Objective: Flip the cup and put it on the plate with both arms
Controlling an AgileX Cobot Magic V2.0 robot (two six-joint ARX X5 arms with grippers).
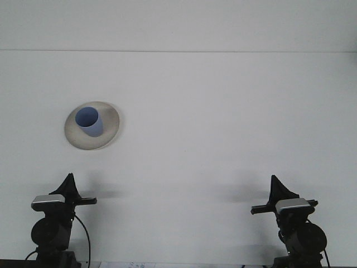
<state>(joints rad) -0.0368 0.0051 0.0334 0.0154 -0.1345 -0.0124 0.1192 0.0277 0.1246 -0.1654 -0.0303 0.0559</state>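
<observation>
- A blue cup (89, 121) is standing upright, mouth facing up, on a round, pale plate (109, 132).
- The cup is sitting left of the plate's middle, with bare rim showing around it, widest on the right.
- The plate is lying on a white bench (223, 128), in the left half and about midway between the near and far edges.
- The left tool (68, 185) is pointing up near the bottom left corner, in line with the plate but well apart from it; it is showing as one dark pointed shape, so I cannot tell whether its fingers are spread or pressed together.
- The right tool (276, 187) is pointing up near the bottom right, far from the cup and plate; it too is reading as a single dark point, and I cannot tell its state.
- Neither tool is touching or holding anything.
- A grey camera block is sitting just below each tool.
</observation>
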